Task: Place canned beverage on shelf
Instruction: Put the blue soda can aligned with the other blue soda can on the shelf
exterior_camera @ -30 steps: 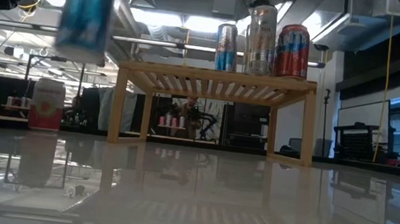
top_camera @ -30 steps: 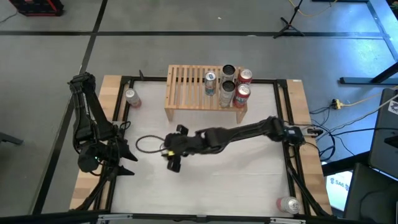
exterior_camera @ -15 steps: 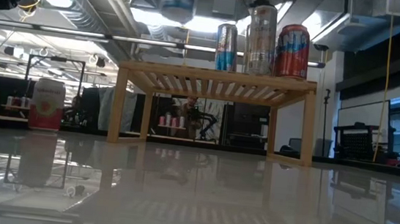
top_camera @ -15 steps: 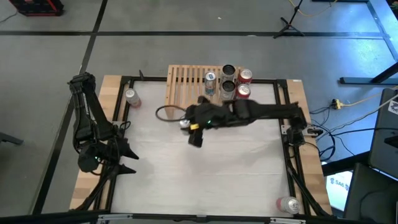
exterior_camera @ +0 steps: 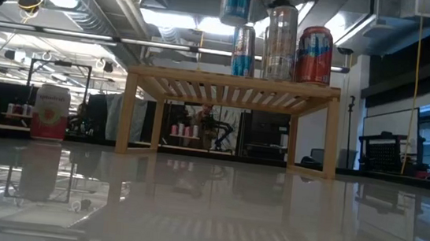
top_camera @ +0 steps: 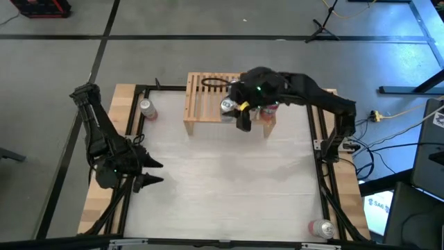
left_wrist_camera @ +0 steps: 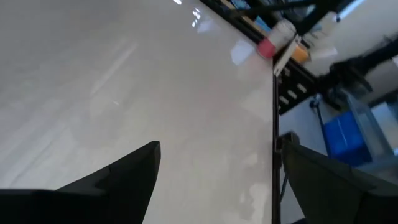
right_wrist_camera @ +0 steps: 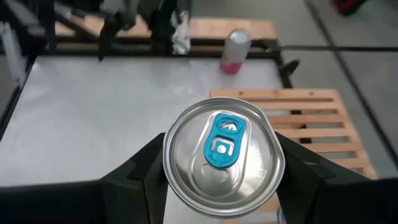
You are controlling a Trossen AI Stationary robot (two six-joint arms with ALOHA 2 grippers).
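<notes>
My right gripper point(top_camera: 233, 108) is shut on a blue-and-silver can point(right_wrist_camera: 222, 155) with a blue tab, held over the near edge of the light-wood slatted shelf point(top_camera: 208, 97). In the low view the can point(exterior_camera: 236, 0) hangs high above the shelf top point(exterior_camera: 234, 81), beside a blue can point(exterior_camera: 243, 50), a silver can point(exterior_camera: 280, 41) and a red can point(exterior_camera: 315, 54) that stand on the slats. My left gripper point(top_camera: 150, 172) is open and empty over the table's left side. My right gripper pinches the can's side wall point(right_wrist_camera: 166, 163) between its two fingers point(right_wrist_camera: 134, 177), one on each side, a little below the rim. The fingers come from the table's right, slanting down. The can is upright and lifted clear, above the tops of the cans on the shelf.
A pink-and-white can point(top_camera: 146, 108) stands at the table's far left, also in the low view point(exterior_camera: 50, 111). Another can point(top_camera: 322, 228) stands near the near right corner. A black frame point(top_camera: 319, 139) edges the white table top.
My right gripper has carried the can from the middle of the table toward the far edge and the right, rising, until it is over the shelf beside the standing cans. The can has stayed upright in the hold. My left gripper has shifted a little.
</notes>
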